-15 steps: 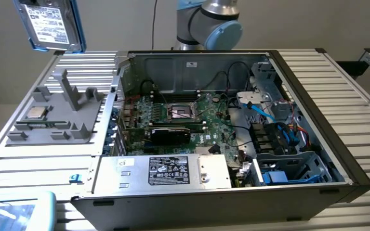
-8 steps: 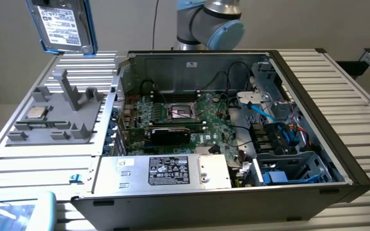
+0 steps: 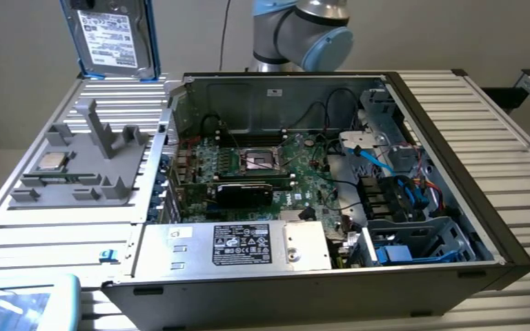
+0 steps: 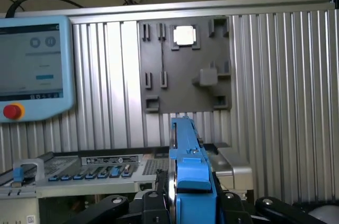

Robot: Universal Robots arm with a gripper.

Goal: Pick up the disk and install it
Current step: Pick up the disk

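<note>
One thing was off the table (image 3: pixel 53 234): the disk (image 3: pixel 113 38) hung upright in the air above the far corner at the exterior view's left, well apart from the open computer case (image 3: pixel 468 172). In the wrist view the gripper (image 4: pixel 192 205) pinched it edge-on. The black fingers (image 4: pixel 153 205) pressed on either side of the thin body, with the blue carrier (image 4: pixel 188 160) standing up between them.

I judged the disk to be stiff and rather heavy, a metal body that would not bend but would suffer from knocks. The carrier looked like smooth plastic, which may slip and flex a little, and its end tabs seemed the weakest part. A hold across the flat faces, away from the tabs, seemed sound to me.

Below the disk, the grey fixture (image 3: pixel 81 165) with the processor chip (image 3: pixel 52 161) lay just beside the left wall of the case.
</note>
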